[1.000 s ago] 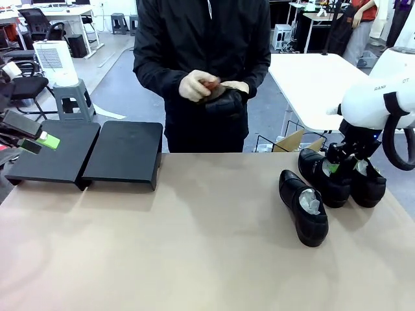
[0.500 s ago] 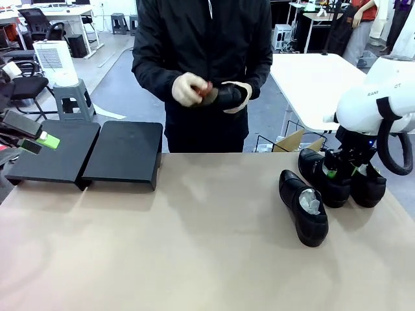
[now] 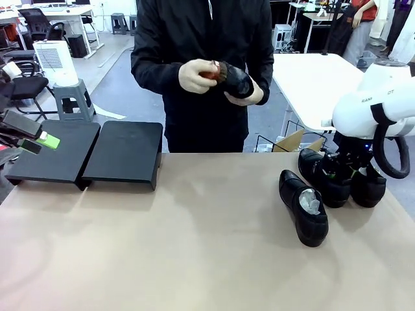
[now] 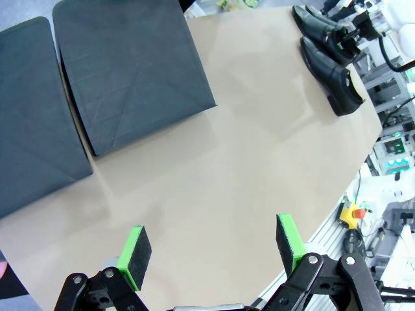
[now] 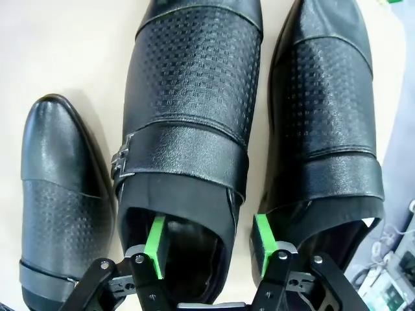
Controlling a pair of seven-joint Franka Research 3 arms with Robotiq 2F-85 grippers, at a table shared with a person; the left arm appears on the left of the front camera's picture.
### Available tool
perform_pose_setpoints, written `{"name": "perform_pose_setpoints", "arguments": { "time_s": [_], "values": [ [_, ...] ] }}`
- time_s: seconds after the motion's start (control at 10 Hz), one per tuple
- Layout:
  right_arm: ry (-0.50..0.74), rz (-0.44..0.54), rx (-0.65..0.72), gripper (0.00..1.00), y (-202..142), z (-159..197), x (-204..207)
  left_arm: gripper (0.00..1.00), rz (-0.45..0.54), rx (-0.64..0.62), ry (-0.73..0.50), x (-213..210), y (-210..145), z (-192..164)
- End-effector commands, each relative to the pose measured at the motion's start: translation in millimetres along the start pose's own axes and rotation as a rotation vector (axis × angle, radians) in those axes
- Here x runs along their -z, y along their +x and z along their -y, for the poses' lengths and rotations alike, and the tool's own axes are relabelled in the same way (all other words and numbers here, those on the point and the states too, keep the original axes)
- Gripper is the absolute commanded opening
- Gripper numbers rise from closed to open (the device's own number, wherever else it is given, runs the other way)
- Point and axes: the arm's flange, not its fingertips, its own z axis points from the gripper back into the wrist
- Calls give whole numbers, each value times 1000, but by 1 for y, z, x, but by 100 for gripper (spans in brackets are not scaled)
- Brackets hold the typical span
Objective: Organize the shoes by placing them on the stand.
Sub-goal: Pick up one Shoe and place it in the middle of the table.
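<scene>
- Three shoes lie on the table (image 3: 194,259) at its right side: the near shoe (image 3: 303,208), the middle shoe (image 3: 319,178) and the outer shoe (image 3: 369,188).
- The middle and outer shoes lie side by side. The near shoe lies just beside the middle one, on the robot's side.
- White paper (image 3: 310,202) shows in the opening of the near shoe.
- A fourth shoe (image 3: 235,79) is off the table, held in the hands (image 3: 193,78) of the person at the far edge.
- The stand (image 3: 124,154) sits at the far left of the table as two black sections side by side, well apart from the three shoes.
- The right gripper (image 3: 343,170) sits low over the middle shoe (image 5: 194,97).
- In the wrist view, one pad (image 5: 155,238) is inside the shoe's opening. The other pad (image 5: 262,241) is outside the shoe's wall, in the gap next to the outer shoe (image 5: 331,97).
- The fingers are partly spread and straddle that wall. A dark gap shows between the inner pad and the wall, so nothing is clamped.
- The left gripper (image 4: 213,249) hovers above the table near the stand (image 4: 130,71), its fingers wide apart and holding nothing.
- In the front view, the left gripper (image 3: 35,134) is at the left edge, over the left section.
</scene>
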Motion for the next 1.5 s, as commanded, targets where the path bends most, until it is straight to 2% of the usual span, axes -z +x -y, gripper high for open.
{"name": "perform_pose_setpoints", "arguments": {
  "time_s": [0.0, 0.3, 0.9, 1.1, 1.4],
  "values": [
    [-29, 21, 15, 57, 7, -4, 1, 100, 3, 10, -12, -1, 0, -1],
    [-35, 14, 25, 2, 7, -5, 5, 100, 3, 10, -12, -1, 0, -1],
    [-15, -25, 22, 0, 3, -2, 16, 100, 3, 10, -12, -1, 0, -1],
    [-17, 40, 36, 0, -7, 0, -24, 100, 3, 10, -12, -1, 0, -1],
    [-57, 272, 100, 0, -45, 10, -134, 100, 3, 10, -12, -1, 0, -1]
  ]
}}
